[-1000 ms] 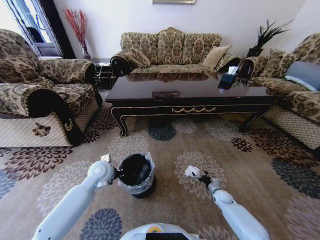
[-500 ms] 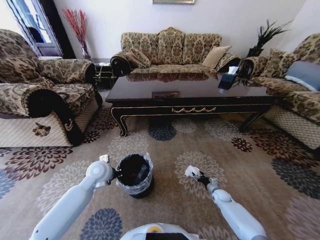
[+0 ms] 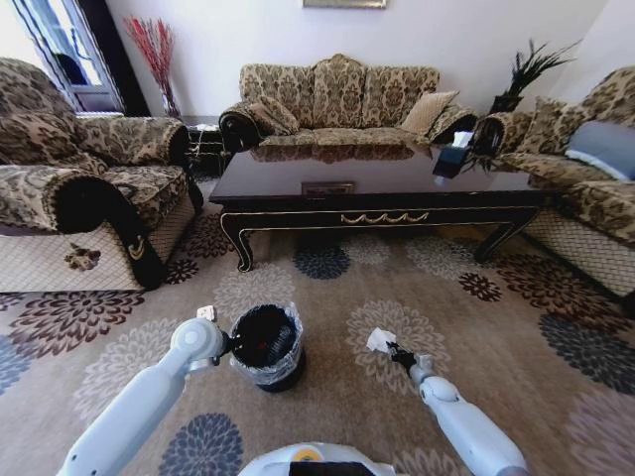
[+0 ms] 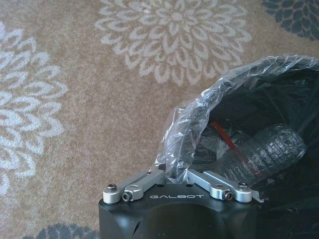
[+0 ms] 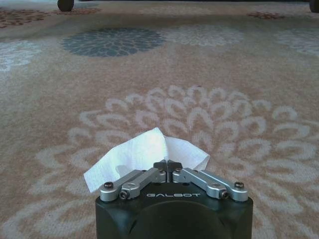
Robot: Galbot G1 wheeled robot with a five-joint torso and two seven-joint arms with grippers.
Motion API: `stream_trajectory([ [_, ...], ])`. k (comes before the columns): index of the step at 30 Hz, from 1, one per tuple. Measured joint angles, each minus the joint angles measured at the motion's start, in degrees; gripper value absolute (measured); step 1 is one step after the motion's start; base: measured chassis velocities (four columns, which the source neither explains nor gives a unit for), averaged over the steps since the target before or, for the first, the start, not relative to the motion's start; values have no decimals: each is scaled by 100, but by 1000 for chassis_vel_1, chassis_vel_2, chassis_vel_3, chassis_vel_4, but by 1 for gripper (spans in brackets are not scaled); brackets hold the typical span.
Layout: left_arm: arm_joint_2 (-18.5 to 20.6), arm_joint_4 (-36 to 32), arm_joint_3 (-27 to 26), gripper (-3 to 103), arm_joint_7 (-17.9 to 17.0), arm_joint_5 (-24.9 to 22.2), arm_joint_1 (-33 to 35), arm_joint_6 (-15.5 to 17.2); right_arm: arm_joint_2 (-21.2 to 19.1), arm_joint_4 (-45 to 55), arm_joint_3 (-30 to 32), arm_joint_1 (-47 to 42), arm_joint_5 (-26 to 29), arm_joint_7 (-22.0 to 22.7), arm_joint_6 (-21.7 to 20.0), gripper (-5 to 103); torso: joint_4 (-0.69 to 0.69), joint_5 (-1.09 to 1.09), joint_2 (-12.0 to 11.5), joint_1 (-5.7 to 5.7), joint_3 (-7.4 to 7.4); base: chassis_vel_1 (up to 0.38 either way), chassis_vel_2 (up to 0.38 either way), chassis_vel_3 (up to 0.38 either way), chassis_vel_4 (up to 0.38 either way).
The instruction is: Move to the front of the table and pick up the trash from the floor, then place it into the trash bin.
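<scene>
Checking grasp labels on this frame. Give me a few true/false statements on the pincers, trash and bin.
1. The right pincer is shut on the white paper. True.
2. The crushed bottle lies on the carpet. False: it is inside the trash bin.
3. The left pincer grips the bin's plastic liner. True.
4. The bin stands on the table. False: it stands on the carpet in front of the table.

Open carpet [image 3: 476,327] lies between the trash bin [image 3: 266,347] and the tabletop [image 3: 377,183] beyond it, and to the bin's right. The left tool [image 4: 175,174] is clamped on the bin's liner rim. A bottle [image 4: 259,157] fills part of the bin's mouth.
</scene>
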Motion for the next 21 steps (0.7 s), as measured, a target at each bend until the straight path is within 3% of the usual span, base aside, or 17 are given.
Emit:
stream_trajectory([
  [14,-21,-28,3,0,6,39,33,0,-97,305,27,-151,1,16,0,0,1,1,0,0,0,0,0,0,0],
  [21,-142,16,151,0,7,82,-57,0,-352,959,153,-423,-84,16,88,0,0,1,0,0,0,0,0,0,0],
])
